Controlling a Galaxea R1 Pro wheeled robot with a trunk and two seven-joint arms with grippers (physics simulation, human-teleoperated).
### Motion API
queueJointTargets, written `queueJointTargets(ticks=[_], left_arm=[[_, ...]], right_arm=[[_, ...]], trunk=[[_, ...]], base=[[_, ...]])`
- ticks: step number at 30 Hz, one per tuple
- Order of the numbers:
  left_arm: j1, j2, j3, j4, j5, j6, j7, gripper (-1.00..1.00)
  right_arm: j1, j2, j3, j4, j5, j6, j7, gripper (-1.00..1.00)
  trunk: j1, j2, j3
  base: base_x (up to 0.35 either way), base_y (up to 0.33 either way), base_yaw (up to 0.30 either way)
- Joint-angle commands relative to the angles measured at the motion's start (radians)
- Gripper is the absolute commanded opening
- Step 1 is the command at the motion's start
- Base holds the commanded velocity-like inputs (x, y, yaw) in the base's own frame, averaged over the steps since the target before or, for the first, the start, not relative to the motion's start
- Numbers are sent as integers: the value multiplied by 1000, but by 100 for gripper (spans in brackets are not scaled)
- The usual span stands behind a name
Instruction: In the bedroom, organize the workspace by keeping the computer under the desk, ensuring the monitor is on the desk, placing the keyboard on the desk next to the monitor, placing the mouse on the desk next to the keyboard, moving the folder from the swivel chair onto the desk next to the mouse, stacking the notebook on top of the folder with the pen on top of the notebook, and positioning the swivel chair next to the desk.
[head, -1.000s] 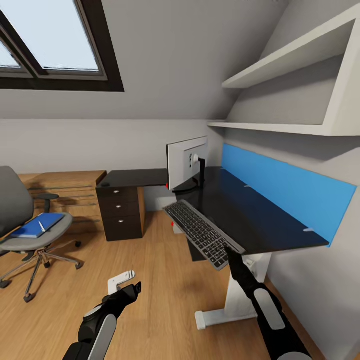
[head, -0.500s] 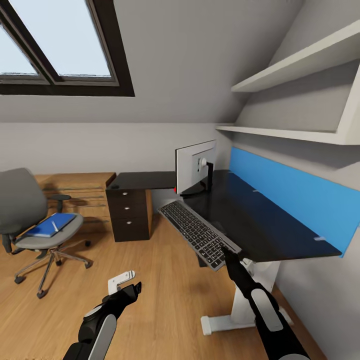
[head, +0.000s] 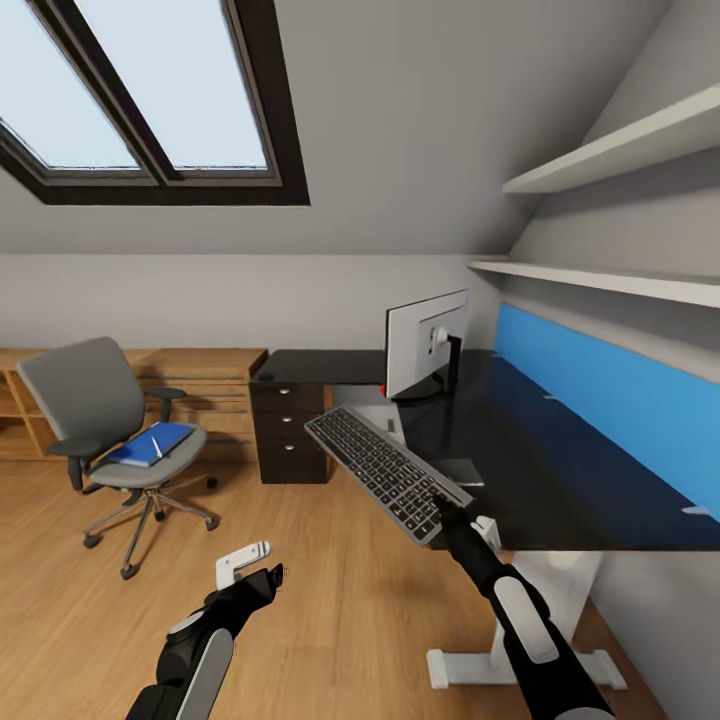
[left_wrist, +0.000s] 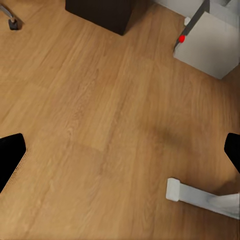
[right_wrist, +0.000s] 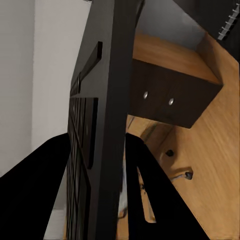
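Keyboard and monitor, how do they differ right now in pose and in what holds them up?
The keyboard is off the desk, tilted in the air and held at one end by the right gripper; the monitor stands upright on the desk on its own stand. The keyboard shows dark keys in a silver frame; the monitor shows its pale back. Both are slim, flat devices.

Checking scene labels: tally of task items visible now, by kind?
Furniture: 2, desk, chair
Computer gear: 3, monitor, keyboard in right hand, computer
Stationery: 2, folder, pen
Total: 7
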Motion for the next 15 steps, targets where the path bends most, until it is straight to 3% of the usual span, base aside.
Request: queueJointTargets(ticks=[1, 6, 15], left_arm=[[-1, 0, -1, -1, 10, 2, 10, 100], [-1, 0, -1, -1, 10, 2, 10, 100], [-1, 0, -1, -1, 10, 2, 10, 100]], right_arm=[[0, 1, -2, -1, -9, 9, 1, -100], [0, 1, 5, -1, -9, 8, 0, -100], [0, -1, 14, 0, -7, 10, 5, -100]], trunk=[[-4, 7, 3], [-23, 42, 19], [-58, 105, 47]], base=[[0, 0, 232], [0, 0, 154], [0, 0, 23]])
